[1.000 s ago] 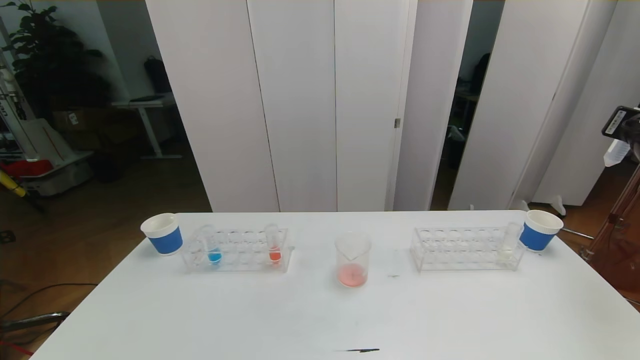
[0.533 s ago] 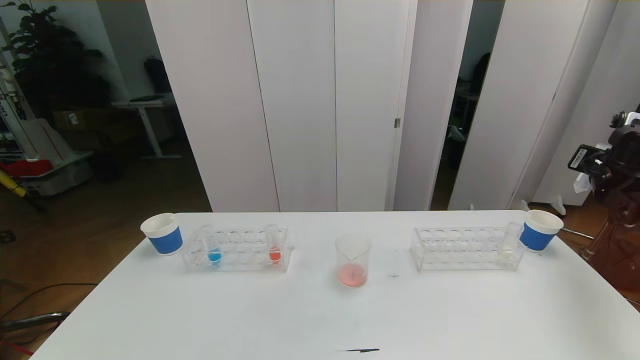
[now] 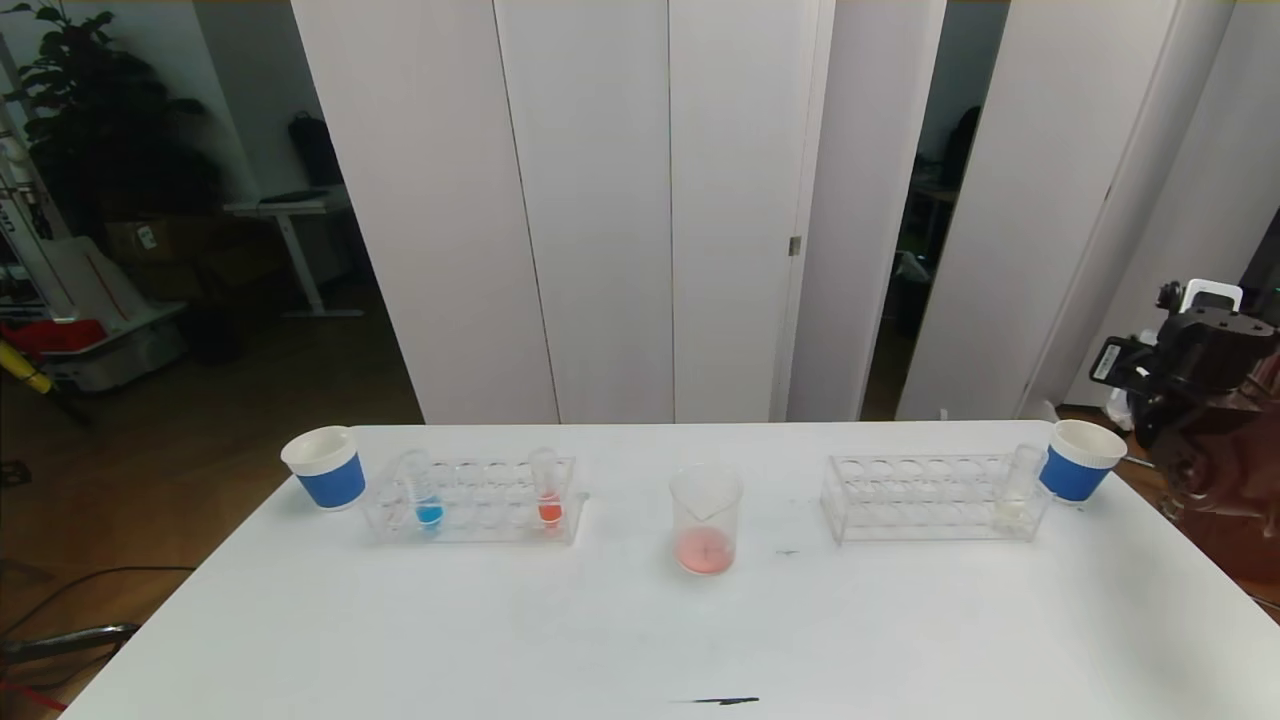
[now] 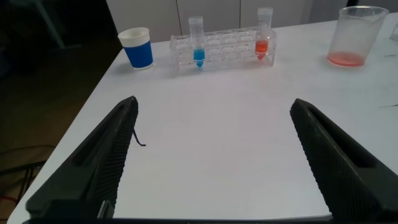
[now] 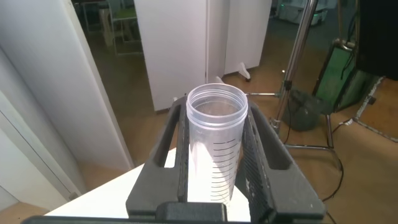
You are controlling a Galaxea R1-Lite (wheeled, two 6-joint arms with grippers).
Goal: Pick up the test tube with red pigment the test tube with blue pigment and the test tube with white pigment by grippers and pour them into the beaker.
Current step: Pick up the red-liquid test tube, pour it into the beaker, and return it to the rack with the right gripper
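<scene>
On the white desk the beaker with pink liquid stands between two clear racks. The left rack holds a blue tube and a red tube. The right tool is above the right cup.

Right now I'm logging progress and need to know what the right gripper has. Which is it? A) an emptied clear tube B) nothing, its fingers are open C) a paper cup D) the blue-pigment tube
A: the right wrist view shows the right gripper shut on a clear graduated tube with no liquid seen inside, while the test tube with blue pigment stands in the left rack.
</scene>
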